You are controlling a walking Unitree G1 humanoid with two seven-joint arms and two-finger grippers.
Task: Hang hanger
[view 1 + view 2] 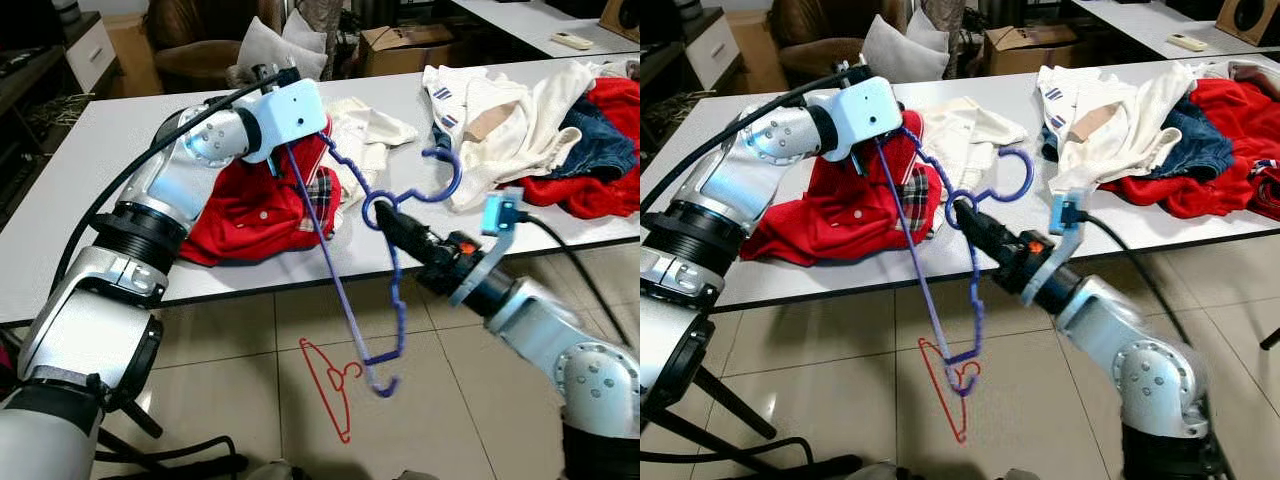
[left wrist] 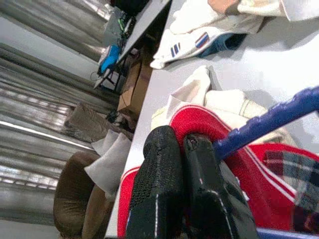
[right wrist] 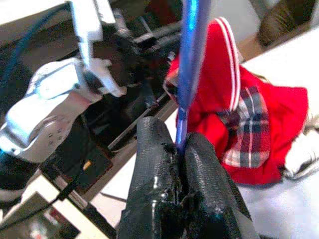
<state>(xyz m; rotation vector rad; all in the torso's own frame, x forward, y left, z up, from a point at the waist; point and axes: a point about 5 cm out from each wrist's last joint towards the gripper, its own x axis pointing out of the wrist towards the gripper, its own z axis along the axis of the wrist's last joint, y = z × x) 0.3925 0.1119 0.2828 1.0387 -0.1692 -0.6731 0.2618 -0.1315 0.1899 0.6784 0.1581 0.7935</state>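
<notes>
over the table edge (image 1: 250, 290), both grippers (left gripper (image 1: 285, 160), right gripper (image 1: 385, 215)) pinch the blue hanger (image 1: 395, 300); no readable writing.

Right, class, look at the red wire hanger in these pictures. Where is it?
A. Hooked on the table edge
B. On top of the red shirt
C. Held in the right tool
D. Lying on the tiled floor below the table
D: the red wire hanger lies on the tiled floor beneath the white table, while both tools grip the blue plastic hanger.
</notes>
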